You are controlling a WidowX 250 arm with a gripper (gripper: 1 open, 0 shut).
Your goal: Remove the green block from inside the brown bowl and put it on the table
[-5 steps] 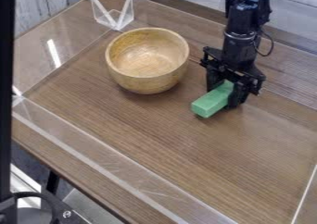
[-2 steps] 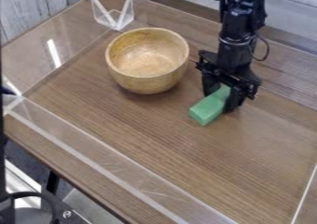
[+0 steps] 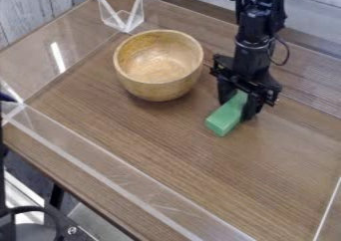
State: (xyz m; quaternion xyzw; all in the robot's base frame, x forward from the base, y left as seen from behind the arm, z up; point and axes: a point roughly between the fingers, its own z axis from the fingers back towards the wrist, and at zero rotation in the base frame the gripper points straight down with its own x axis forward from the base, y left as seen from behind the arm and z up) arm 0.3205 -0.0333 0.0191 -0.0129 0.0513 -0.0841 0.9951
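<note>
The green block [image 3: 228,115] lies flat on the table [image 3: 147,155], just right of the brown bowl [image 3: 159,65], whose inside shows nothing in it. My black gripper [image 3: 248,98] hangs straight down over the block's far end. Its fingers reach to either side of that end. The dark fingers blend together, so whether they press on the block does not show.
A small clear plastic stand [image 3: 120,13] sits behind the bowl at the back. Low clear acrylic walls [image 3: 80,160] edge the tabletop on the left and front. Open wood surface stretches in front of the bowl and the block.
The gripper has shifted slightly toward the front since the oldest frame. The green block stays on the table in nearly the same spot. Nothing moved over the last half second.
</note>
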